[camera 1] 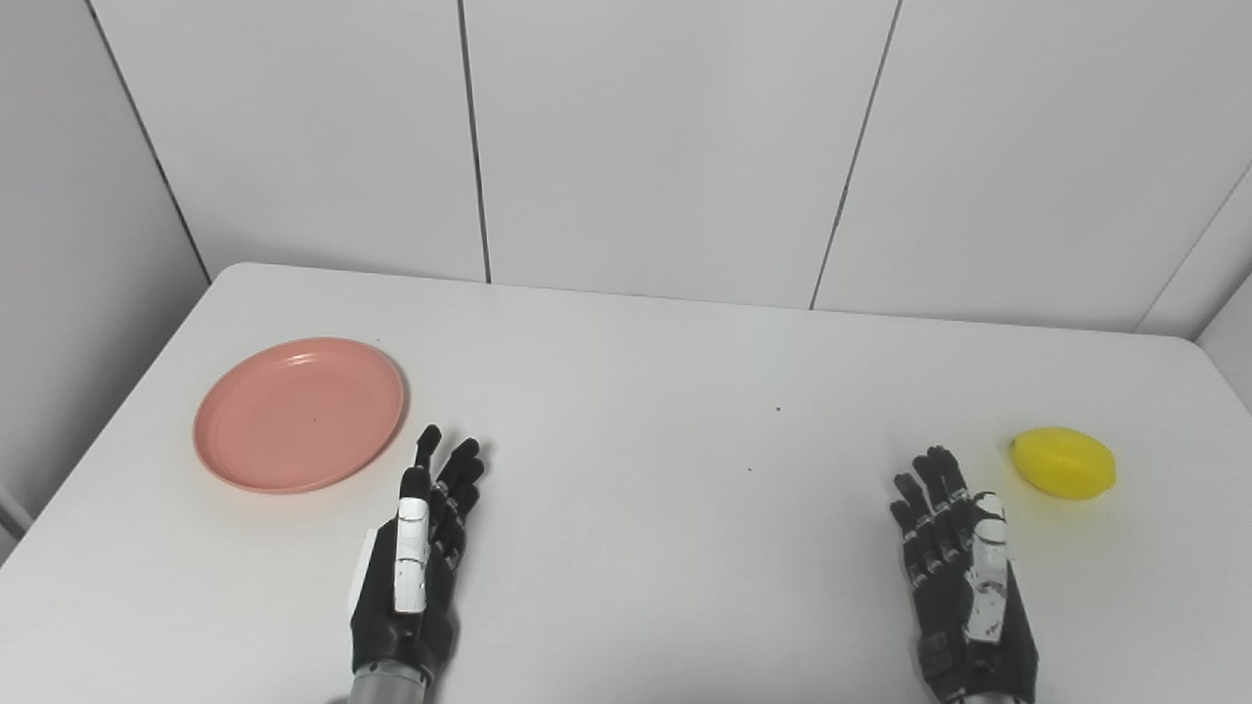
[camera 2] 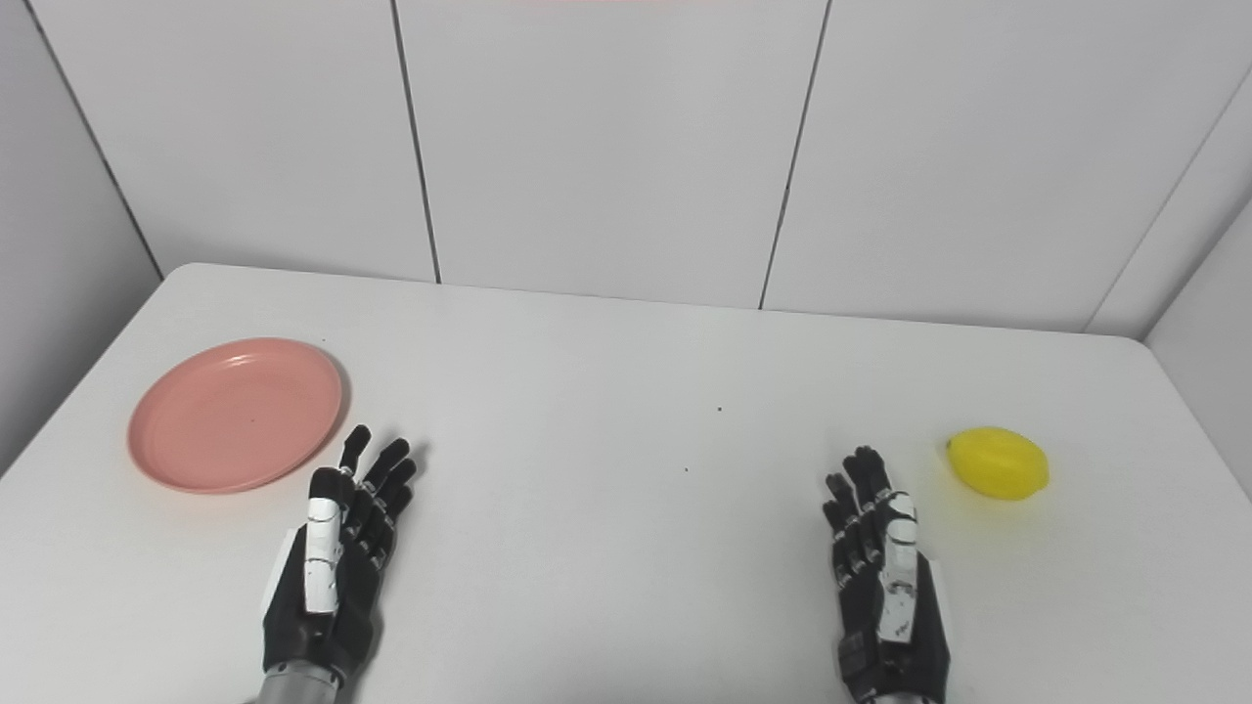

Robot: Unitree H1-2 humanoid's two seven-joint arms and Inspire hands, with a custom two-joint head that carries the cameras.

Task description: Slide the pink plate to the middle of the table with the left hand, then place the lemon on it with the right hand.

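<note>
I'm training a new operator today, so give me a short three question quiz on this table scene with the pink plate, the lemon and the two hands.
1. True or false: the lemon already lies on the pink plate.
2. Which hand is nearer the lemon: A) left hand, B) right hand?
3. Fill in: both hands hold ____.

Key
1. False; the lemon lies on the table at the right, the plate at the left.
2. B.
3. Nothing; both are open, fingers stretched out.

Bright, even light from above, soft faint shadows under my left hand and right hand, no glare, everything sharp.
</note>
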